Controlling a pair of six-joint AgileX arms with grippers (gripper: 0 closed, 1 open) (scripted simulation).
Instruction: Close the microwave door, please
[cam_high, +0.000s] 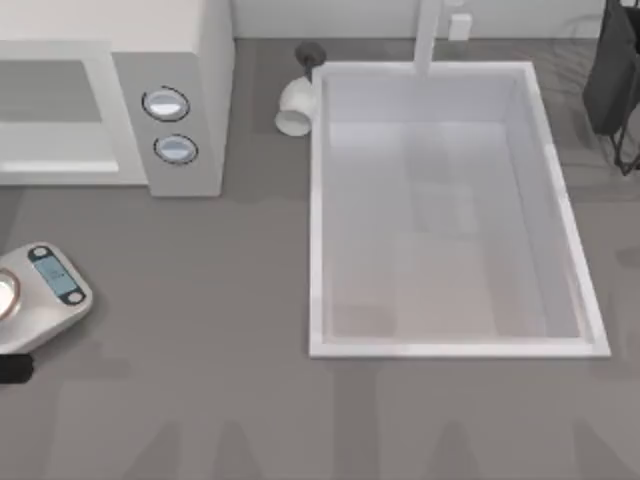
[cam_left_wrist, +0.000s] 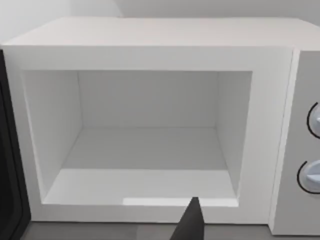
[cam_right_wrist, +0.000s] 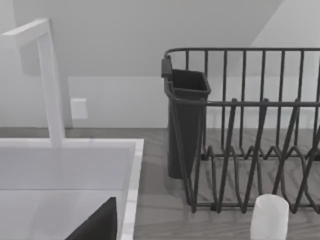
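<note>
The microwave (cam_left_wrist: 150, 120) gapes open, its door (cam_left_wrist: 10, 165) a dark edge at lower left of the left wrist view; the left hand (cam_left_wrist: 190, 225), grip state impossible to tell, should sweep behind that panel and push it steadily shut.

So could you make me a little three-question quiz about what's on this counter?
1. True or false: the microwave cavity stands open and empty.
2. How many round knobs are on its control panel?
3. What lies near the table's left edge, in front of the microwave: A) scale B) kettle C) toaster?

Key: 1 true; 2 two; 3 A.
</note>
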